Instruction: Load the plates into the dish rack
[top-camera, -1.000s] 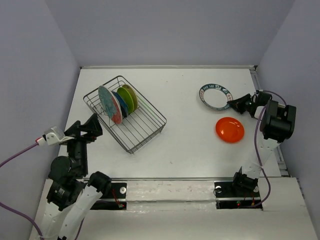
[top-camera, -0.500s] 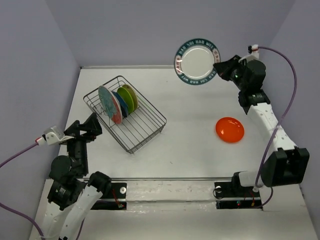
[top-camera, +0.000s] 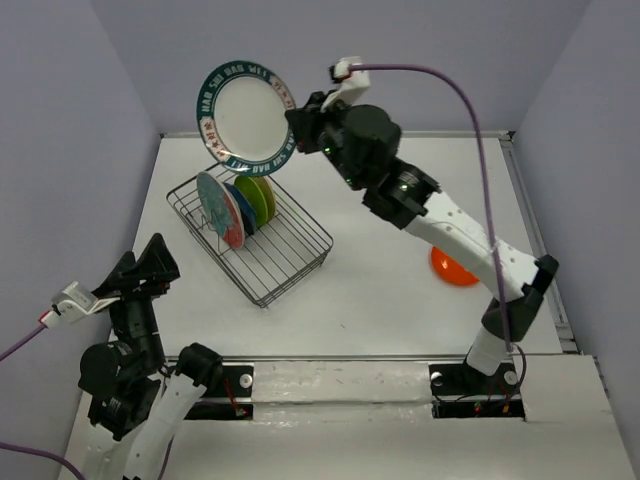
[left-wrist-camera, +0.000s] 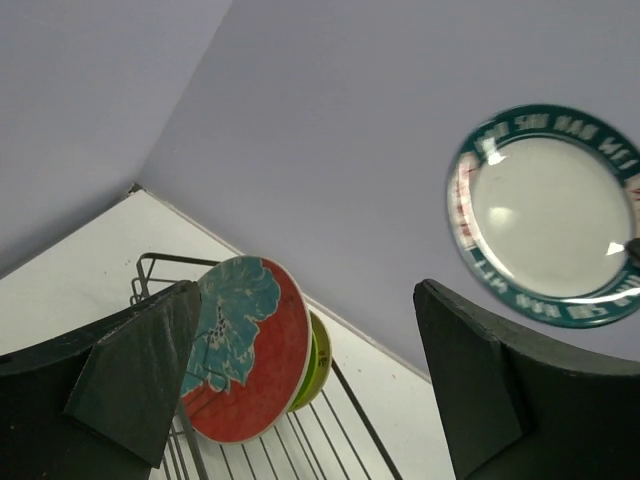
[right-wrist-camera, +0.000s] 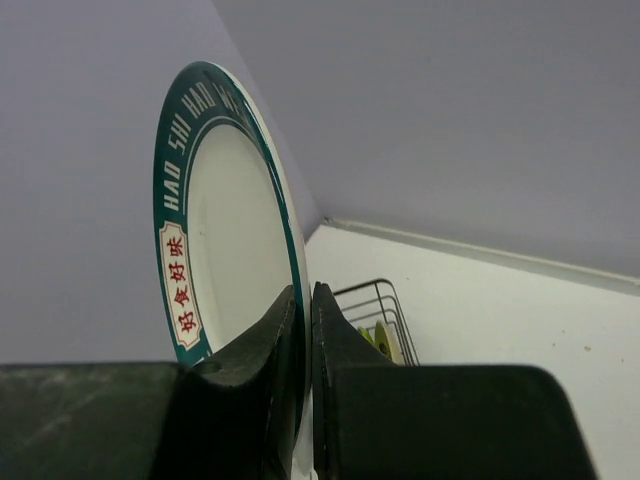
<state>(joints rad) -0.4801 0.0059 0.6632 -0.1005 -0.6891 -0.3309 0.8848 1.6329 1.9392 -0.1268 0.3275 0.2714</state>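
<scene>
1. Black fingers (right-wrist-camera: 250, 348) of the right gripper (top-camera: 294, 128) press together on the edge of a white round ceramic plate with a dark teal lettered rim (top-camera: 243, 112), one finger on each face.
2. The gripper holds this plate upright in the air, out past its fingertips, with the white face turned toward the top camera.
3. Below the gripper and the held plate, a black wire rectangular dish rack (top-camera: 292, 256) sits on the white table (top-camera: 400, 320).
4. Four plates stand on edge in the rack's far end: a red round plate with a teal floral pattern (top-camera: 218, 208), a dark blue plate (top-camera: 241, 207) just behind it, then a lime green plate (top-camera: 258, 195) and an olive-yellow one.
5. An orange round plate (top-camera: 447, 270) lies flat on the table, well back from the right gripper, partly hidden under that arm.
6. The left gripper (top-camera: 158, 255) is spread wide with nothing between its fingers. It sits near the rack but apart from it, and the red plate shows through its gap.
</scene>
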